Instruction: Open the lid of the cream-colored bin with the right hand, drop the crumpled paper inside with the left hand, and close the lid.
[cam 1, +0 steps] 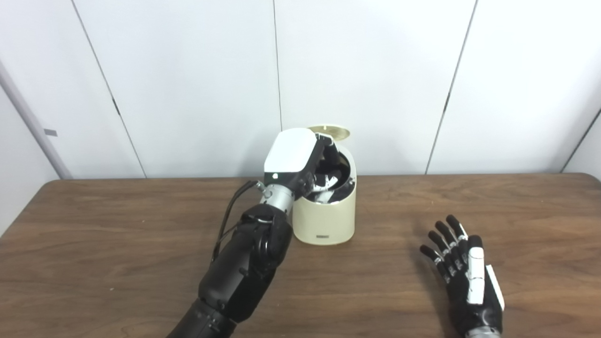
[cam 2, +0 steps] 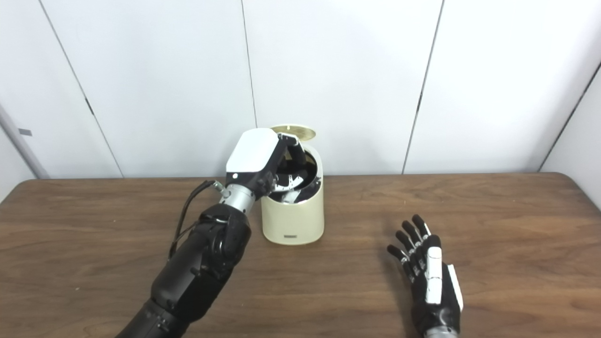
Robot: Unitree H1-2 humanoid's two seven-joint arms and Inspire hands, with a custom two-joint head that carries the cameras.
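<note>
The cream-colored bin (cam 1: 324,220) stands at the table's back middle. Its round lid (cam 1: 331,131) is raised, tilted up behind the opening. My left hand (cam 1: 293,157) hovers over the bin's mouth with its fingers curled down inside the dark opening. The crumpled paper is not plainly visible; the white bits among the fingers could be finger parts or paper. My right hand (cam 1: 462,267) lies to the right of the bin near the front edge, well apart from it, fingers spread and holding nothing.
The wooden table (cam 1: 117,244) spans the whole view, with white wall panels (cam 1: 188,70) close behind the bin. The left forearm (cam 1: 244,263) slants up from the bottom edge to the bin's left side.
</note>
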